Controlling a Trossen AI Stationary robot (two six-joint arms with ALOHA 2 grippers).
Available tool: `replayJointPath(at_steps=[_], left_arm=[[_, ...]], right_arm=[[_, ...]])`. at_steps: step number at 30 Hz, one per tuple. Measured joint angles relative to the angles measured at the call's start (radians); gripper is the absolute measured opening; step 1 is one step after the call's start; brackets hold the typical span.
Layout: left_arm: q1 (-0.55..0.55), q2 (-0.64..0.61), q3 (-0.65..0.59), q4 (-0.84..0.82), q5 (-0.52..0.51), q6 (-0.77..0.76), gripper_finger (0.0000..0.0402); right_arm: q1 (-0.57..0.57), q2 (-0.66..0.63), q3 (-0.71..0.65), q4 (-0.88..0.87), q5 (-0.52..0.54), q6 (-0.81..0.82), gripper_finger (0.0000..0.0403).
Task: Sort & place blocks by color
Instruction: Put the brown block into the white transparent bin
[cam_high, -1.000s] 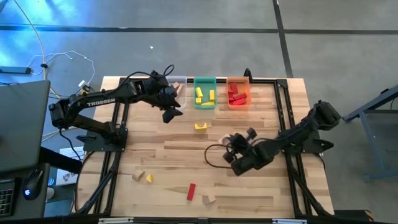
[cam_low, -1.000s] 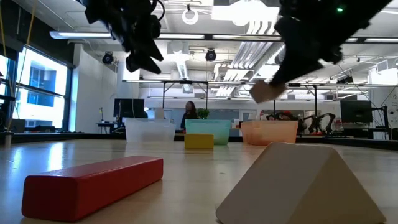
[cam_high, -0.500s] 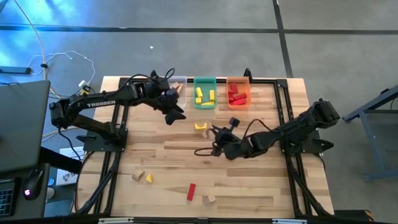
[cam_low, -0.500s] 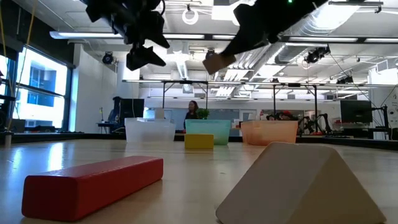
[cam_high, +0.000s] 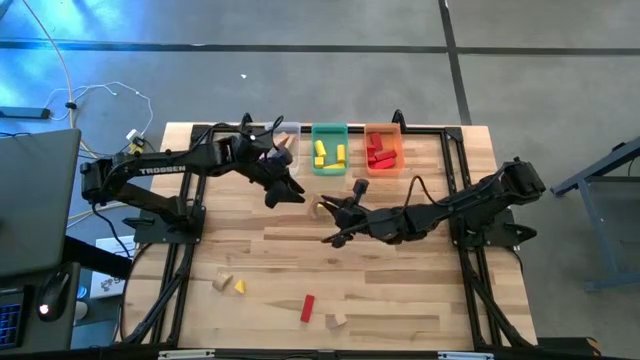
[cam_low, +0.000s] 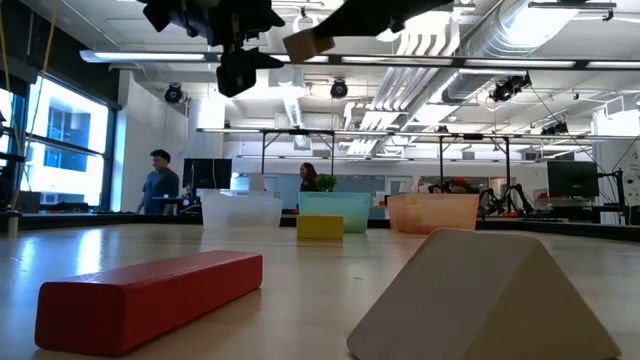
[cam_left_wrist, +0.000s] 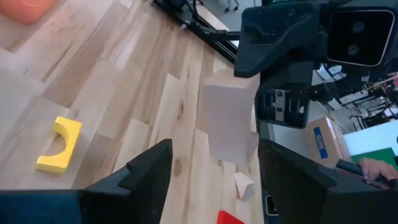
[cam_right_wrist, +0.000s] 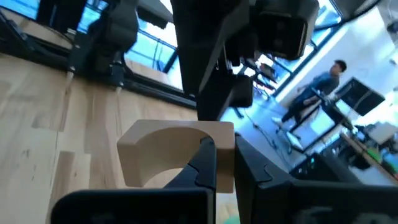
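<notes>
1. Two tools meeting above mid-bench: right tool (cam_high: 322, 208) pinched shut on a tan arch block (cam_right_wrist: 177, 152), raised well off the wood, with left tool (cam_high: 290, 192) spread wide just beside it, holding nothing.
2. Same tan piece seen from the left wrist as a pale block (cam_left_wrist: 229, 115) held by the right tool, beyond the open fingers (cam_left_wrist: 146, 171).
3. Directly beneath, lying flat on the bench (cam_high: 420, 270): a yellow arch (cam_left_wrist: 60, 144).
4. Along the far edge, side by side: a clear bin (cam_high: 287, 135), a green bin (cam_high: 329, 162) holding yellow blocks (cam_high: 321, 150), an orange bin (cam_high: 383, 165) holding red blocks (cam_high: 379, 150).
5. Near the front edge: a red bar (cam_high: 308, 308), a tan wedge (cam_high: 337, 320), a small yellow block (cam_high: 240, 286) touching or just beside another tan piece (cam_high: 222, 282).
6. Beyond the bench, in the room: two people (cam_low: 158, 182).
</notes>
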Motion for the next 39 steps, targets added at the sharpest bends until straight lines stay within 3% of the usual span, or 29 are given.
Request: replayJointPath(at_steps=[10,26,33,39], left_arm=[[-0.037,0.000,0.000,0.033,-0.003,-0.002,0.0227],[-0.049,0.000,0.000,0.059,-0.003,0.026,0.0223],[-0.049,0.000,0.000,0.059,-0.004,0.072,0.0157],[-0.048,0.000,0.000,0.052,-0.006,0.124,0.0097]], right_arm=[[-0.024,0.000,0.000,0.088,-0.108,-0.104,0.0002],[-0.093,-0.001,0.000,0.156,-0.214,-0.105,0.0002],[-0.095,-0.001,0.000,0.154,-0.212,-0.109,0.0005],[-0.096,-0.001,0.000,0.154,-0.209,-0.113,0.0032]])
